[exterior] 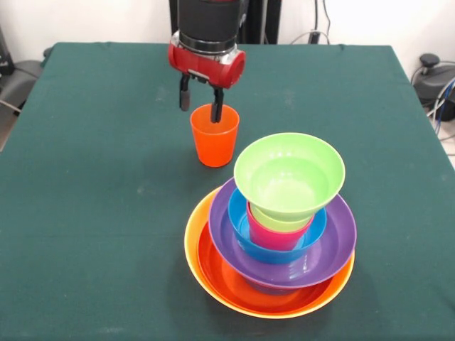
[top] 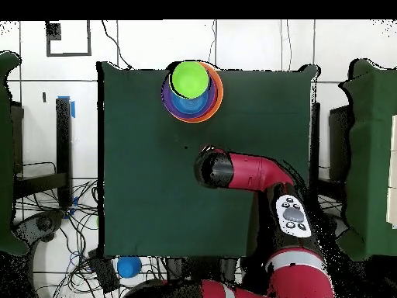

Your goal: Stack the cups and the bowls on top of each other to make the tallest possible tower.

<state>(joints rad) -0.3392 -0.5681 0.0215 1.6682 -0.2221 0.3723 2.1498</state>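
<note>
The tower (exterior: 274,234) stands at the near right of the table. Its base is the yellow-orange bowl (exterior: 193,245), then the red-orange bowl (exterior: 213,273), the purple bowl (exterior: 335,245), a blue bowl (exterior: 238,213), the pinkish red cup (exterior: 274,236), the lime green cup's rim (exterior: 274,219), and the small green bowl (exterior: 289,174) on top. The orange cup (exterior: 215,138) stands upright alone on the cloth. My gripper (exterior: 200,111) is open over its rim, one finger outside the left wall, one over the mouth. The big pink bowl and the second blue bowl are hidden. In the overhead view the tower (top: 191,89) shows; the arm covers the orange cup.
The green-clothed table (exterior: 85,177) has its edges at the left and right. The arm (top: 248,172) reaches across the table from the base side. Cables and a blue object (top: 129,266) lie on the floor beside the table.
</note>
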